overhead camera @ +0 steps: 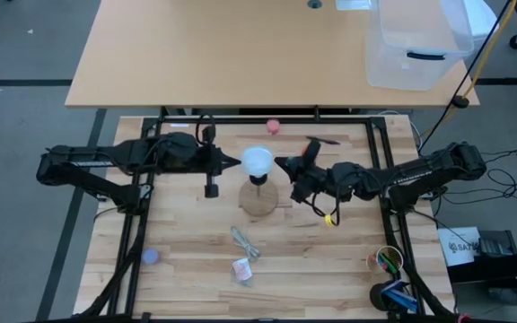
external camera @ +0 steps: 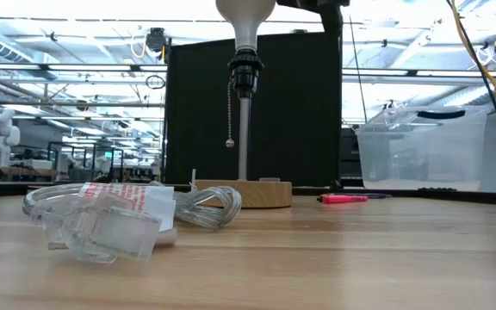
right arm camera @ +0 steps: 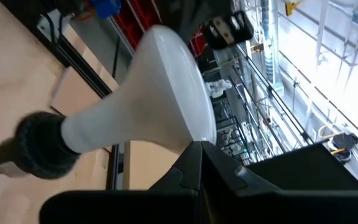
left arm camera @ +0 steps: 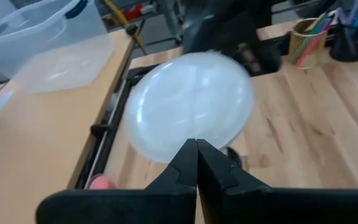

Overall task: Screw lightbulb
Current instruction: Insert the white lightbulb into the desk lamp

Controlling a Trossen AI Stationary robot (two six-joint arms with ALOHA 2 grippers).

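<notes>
While the lightbulb (overhead camera: 258, 161) sits in its socket, both arms' fingers (left arm camera: 196, 168) are pressed closed beside it, empty.

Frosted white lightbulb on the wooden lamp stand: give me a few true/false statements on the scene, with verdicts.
1. The frosted white lightbulb sits in the black socket on the post. True.
2. The left hand is wide open around the bulb. False: its fingers are shut together, just beside the globe.
3. A pink marker lies on the wooden table beside the round wooden base. True.
4. The clear plastic bin stands on the slatted work table. False: it stands on the smooth table behind.
5. The right hand holds the pink marker. False: it is shut, empty, next to the bulb.
</notes>
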